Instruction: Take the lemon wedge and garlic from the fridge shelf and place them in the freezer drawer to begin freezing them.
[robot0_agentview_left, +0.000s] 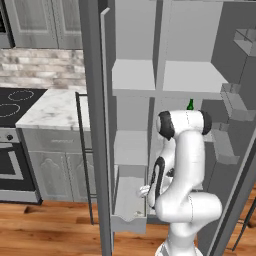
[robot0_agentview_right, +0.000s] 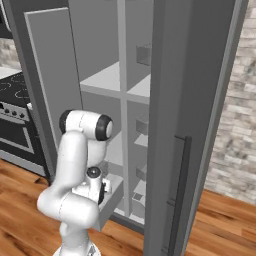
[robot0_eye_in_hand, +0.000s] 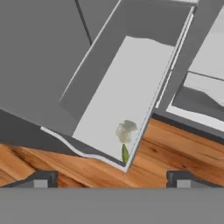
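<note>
Freezer drawer (robot0_eye_in_hand: 109, 105) holds garlic (robot0_eye_in_hand: 126, 131).

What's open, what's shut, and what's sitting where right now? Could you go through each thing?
Long light grey freezer drawer: pulled out, open.
Small off-white garlic bulb: lying in the drawer, near its front lip.
Tiny yellow-green lemon wedge: in the drawer, beside the garlic.
Two-finger gripper: open, holding nothing.
Dark green bottle: upright on a fridge shelf.

A: Where's the garlic (robot0_eye_in_hand: 127, 131)?
B: In the freezer drawer (robot0_eye_in_hand: 109, 109), nr its front lip, lemon wedge (robot0_eye_in_hand: 125, 154) touching it.
A: Bottle (robot0_agentview_left: 190, 104)?
B: On a shelf (robot0_agentview_left: 197, 80) above, behind the arm.
</note>
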